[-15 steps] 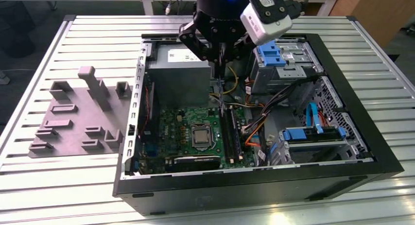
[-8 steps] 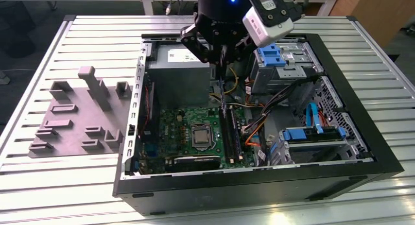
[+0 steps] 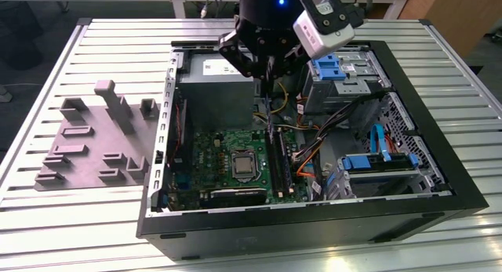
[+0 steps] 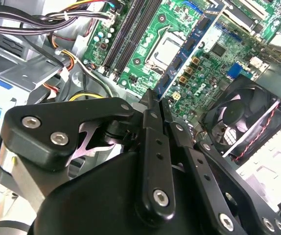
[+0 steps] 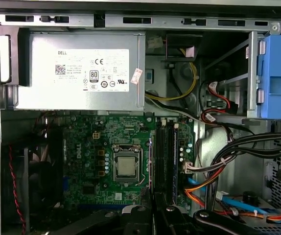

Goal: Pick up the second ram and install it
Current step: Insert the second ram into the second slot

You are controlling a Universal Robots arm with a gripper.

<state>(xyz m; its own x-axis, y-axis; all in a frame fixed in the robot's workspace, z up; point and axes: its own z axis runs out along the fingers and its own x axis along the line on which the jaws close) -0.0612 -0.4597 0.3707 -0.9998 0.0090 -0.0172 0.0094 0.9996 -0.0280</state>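
Grey tray (image 3: 79, 144) sits at the exterior view's left. Gripper (image 3: 265, 72) hangs over the case, fingers drawn together, apparently pinching the second ram (image 3: 265, 90) edge-on. Square it over the memory sockets (image 5: 164, 152); press evenly.

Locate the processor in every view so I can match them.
Exterior view: the processor lies on the exterior view's left of the memory sockets.
Second wrist view: processor beside those sockets, on the green motherboard.
First wrist view: likewise.
Shared landmark: the memory sockets.
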